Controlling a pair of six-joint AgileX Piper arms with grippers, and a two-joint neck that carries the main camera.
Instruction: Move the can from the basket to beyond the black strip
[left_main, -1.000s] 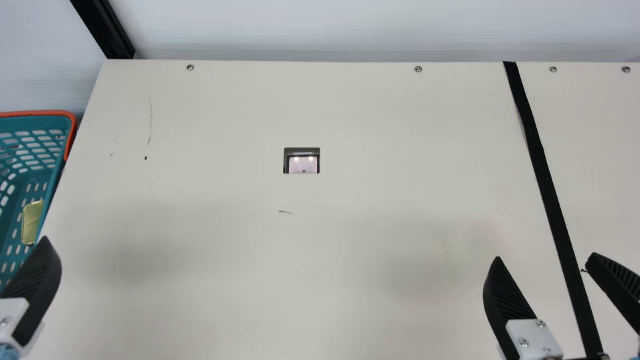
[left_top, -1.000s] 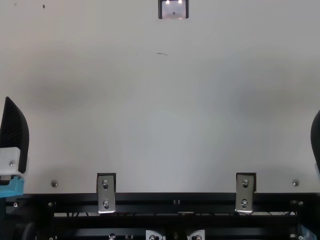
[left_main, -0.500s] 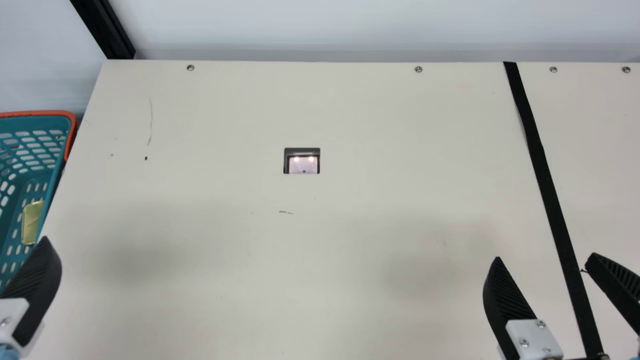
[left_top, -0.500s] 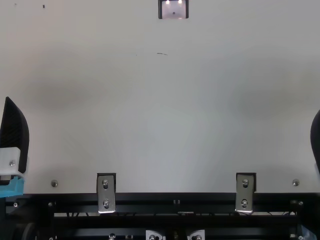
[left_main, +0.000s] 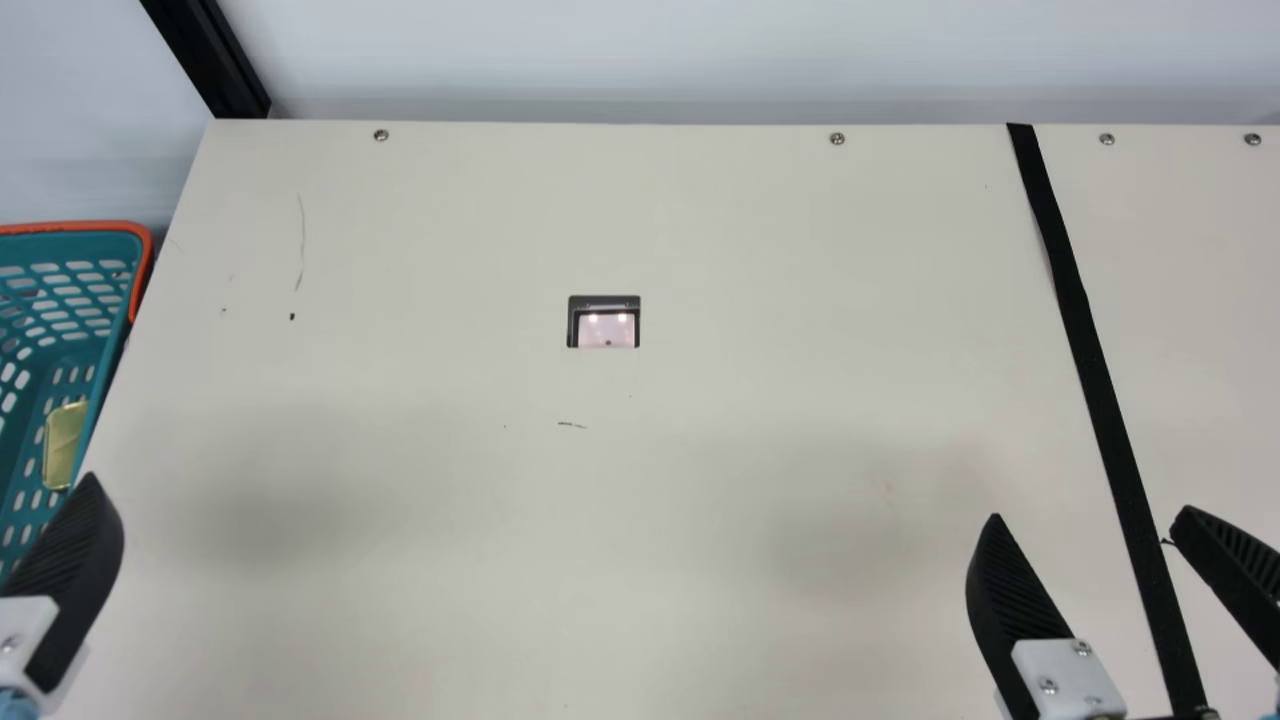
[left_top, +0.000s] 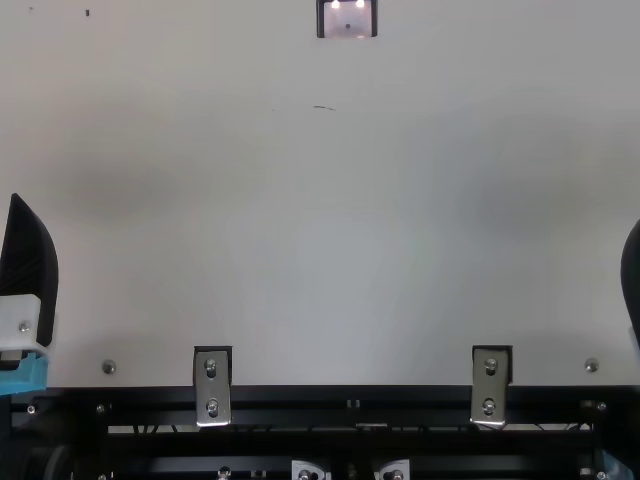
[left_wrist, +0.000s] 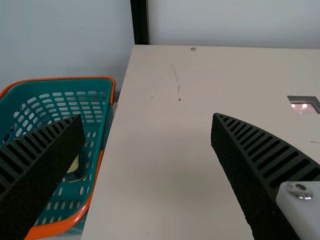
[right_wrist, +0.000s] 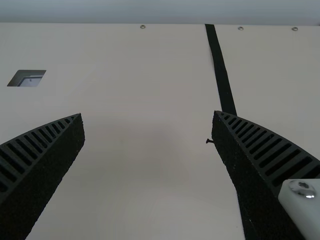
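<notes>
there are two grippers. the left gripper (left_main: 65, 590), at 8 o'clock in the main view, has its two ribbed fingers spread wide, as the left wrist view makes plain. the right gripper (left_main: 1090, 512), at 4 o'clock, is just as wide, its two tips on either side of the one black strip (left_main: 1090, 370) as the main view looks down on them.

the one can (left_main: 62, 445) i make out is inside the one basket (left_main: 138, 228), between 8 and 9 o'clock, low down at the bottom; its flat gold face shows. the basket is teal with an orange rim and stands alongside the cream table (left_main: 640, 560).

the strip runs across the table from 2 o'clock to 4 o'clock. one rectangular cutout (left_main: 603, 325) sits near the middle of the clock. four screws (left_main: 837, 139) line the far edge between 10 and 2, and one black post (left_main: 215, 65) leans in at 10.
</notes>
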